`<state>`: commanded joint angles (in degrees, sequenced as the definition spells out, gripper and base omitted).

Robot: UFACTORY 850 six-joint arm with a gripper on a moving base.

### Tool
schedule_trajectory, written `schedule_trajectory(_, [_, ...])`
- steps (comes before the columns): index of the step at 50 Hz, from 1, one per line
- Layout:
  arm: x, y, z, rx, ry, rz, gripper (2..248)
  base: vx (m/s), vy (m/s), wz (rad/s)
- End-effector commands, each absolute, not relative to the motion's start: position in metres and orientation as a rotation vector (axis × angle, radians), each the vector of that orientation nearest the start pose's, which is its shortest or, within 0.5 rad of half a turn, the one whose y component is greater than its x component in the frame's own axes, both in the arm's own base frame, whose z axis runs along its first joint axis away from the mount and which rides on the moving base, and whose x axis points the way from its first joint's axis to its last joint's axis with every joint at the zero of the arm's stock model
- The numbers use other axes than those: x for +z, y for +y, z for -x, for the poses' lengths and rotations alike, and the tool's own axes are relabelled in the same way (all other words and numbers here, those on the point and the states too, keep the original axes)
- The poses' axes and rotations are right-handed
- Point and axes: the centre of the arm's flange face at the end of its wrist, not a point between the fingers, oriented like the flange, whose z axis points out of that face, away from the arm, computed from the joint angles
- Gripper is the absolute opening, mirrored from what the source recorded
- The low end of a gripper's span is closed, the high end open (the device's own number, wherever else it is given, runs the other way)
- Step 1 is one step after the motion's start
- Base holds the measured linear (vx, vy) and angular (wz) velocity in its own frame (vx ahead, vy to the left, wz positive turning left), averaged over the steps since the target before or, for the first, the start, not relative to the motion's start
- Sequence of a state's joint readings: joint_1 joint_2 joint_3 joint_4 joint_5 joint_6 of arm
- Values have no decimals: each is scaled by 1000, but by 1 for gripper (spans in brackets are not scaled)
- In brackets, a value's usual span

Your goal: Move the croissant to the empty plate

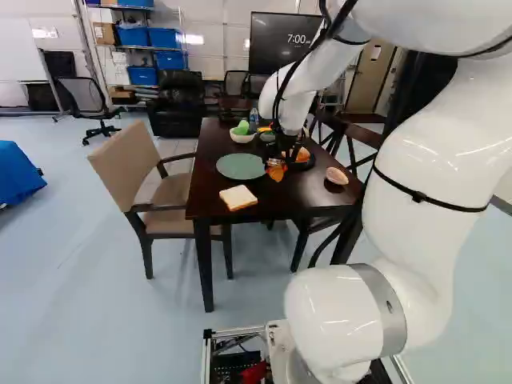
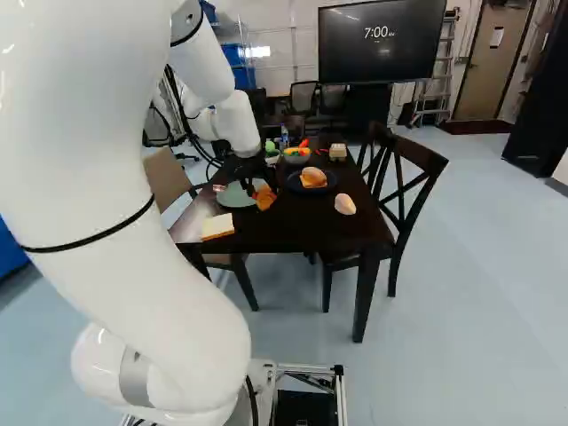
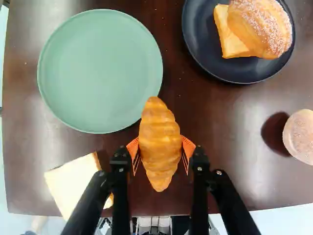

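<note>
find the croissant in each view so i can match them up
Left base view: croissant just right of the middle, to the right of the green plate.
Right base view: croissant a little left of the middle, at the green plate's right.
Wrist view: croissant between the fingers of the gripper.
Shared landmark: the green plate.

We get a bright rm. in both base views, w/ white glare on the back wall [image 1: 192, 38] and shiny highlights on the white arm [image 1: 432, 152]; the lamps' exact pos. we can't tell. In the wrist view we see broad, soft glare on the glossy dk. table [image 3: 230, 117], approx. even light on the green plate [image 3: 100, 71], & a dk. shadow just beside the pink roll [image 3: 301, 137].
</note>
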<state>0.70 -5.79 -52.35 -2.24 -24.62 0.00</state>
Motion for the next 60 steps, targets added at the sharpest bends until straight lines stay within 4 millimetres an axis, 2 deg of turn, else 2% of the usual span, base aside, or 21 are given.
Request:
schedule_trajectory(42, [537,67,-514,-606,-250,3073,122,0,0,0])
schedule_trajectory(60, [536,97,-534,-563,-325,3068,122,0,0,0])
